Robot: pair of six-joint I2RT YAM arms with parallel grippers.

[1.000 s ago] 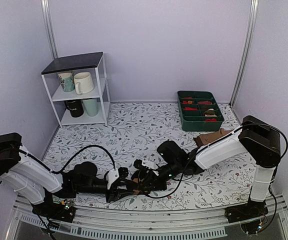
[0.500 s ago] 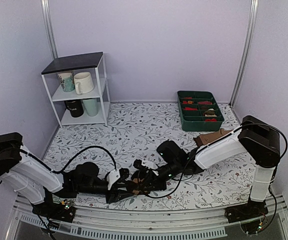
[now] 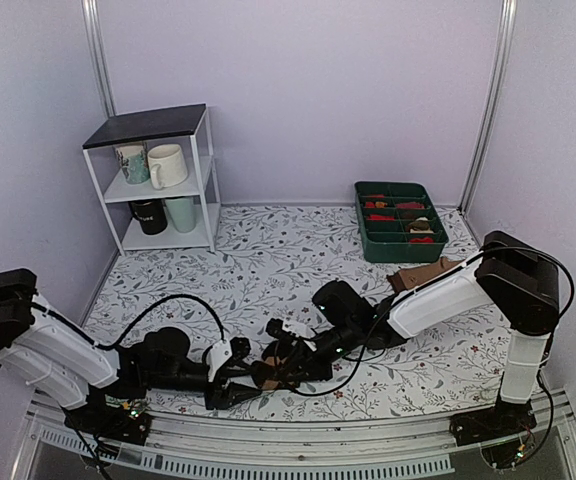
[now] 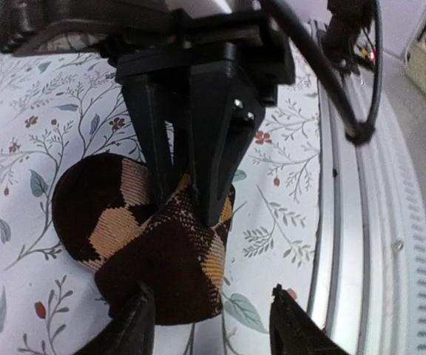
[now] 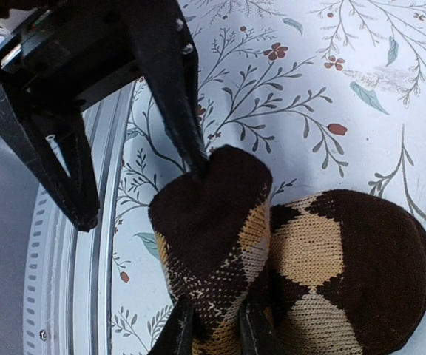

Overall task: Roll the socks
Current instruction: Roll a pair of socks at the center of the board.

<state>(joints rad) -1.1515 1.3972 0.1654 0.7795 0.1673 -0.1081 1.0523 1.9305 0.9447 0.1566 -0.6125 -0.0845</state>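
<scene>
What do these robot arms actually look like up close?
The left arm and right arm are white shells between chunky black joints, trailed by thin black cables. The left gripper and right gripper are black, each with two tapering fingers.

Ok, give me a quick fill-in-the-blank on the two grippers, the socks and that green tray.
The right gripper is ____ on the socks.
The left gripper stands ____, gripping nothing.
In the top view, the green tray sits on the ____ side.
Missing words: shut; open; right.
</scene>
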